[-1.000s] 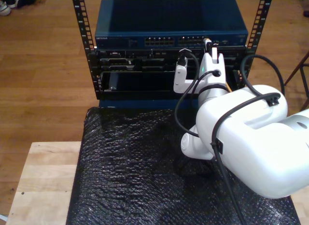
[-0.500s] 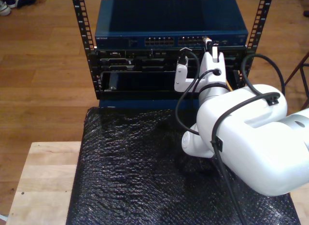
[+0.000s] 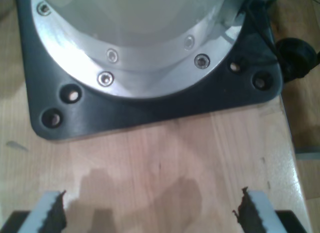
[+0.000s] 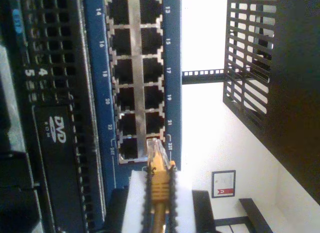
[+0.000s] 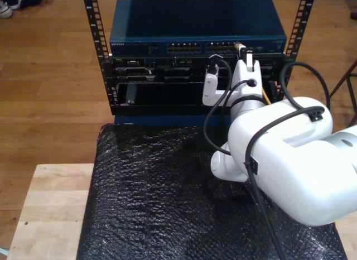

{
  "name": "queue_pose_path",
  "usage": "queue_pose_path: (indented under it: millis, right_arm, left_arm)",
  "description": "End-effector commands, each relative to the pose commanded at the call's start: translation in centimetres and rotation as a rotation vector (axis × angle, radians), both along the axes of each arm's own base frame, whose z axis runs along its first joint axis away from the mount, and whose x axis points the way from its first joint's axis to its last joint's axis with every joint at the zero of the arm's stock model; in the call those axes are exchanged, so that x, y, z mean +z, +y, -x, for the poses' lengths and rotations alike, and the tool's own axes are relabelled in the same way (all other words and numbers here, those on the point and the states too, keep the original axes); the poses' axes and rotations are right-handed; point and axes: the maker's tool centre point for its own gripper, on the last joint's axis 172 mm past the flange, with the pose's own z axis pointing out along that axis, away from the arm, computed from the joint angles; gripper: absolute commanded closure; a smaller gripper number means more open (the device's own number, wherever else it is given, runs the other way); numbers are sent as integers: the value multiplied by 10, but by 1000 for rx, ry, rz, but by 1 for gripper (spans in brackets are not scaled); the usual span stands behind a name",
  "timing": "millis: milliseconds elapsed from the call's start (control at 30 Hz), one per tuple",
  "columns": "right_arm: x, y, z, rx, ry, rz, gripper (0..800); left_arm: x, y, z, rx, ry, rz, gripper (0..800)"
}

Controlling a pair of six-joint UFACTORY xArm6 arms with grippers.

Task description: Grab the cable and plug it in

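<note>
First pincer: spread wide over the pale wooden bench, near a dark arm base plate.
Second pincer: pinching the yellow-orange network cable.
Clear plug tip: at the blue network switch, by port 23.

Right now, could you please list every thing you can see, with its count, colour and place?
cable: one, yellow-orange, clear plug at its tip just in front of the switch ports.
network switch: one, blue, top of the rack.
rack: one, black, beyond the table in the exterior view.
bubble wrap: one sheet, black, over the table.
table: one, light wood, exterior view's lower left.
arm base plate: one, black, bolted to wood.
my second gripper: holds the cable.
my first gripper: open over bare wood.
</note>
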Motion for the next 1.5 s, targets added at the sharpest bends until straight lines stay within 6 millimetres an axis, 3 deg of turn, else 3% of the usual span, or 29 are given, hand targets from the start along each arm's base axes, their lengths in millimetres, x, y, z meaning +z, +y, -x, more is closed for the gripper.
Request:
queue_pose_path:
  millis: [1500]
  right_arm:
    - [-6,11,-14,17,23,-14,787]
  left_arm:
    - [0,0,0,1,-1,0,0]
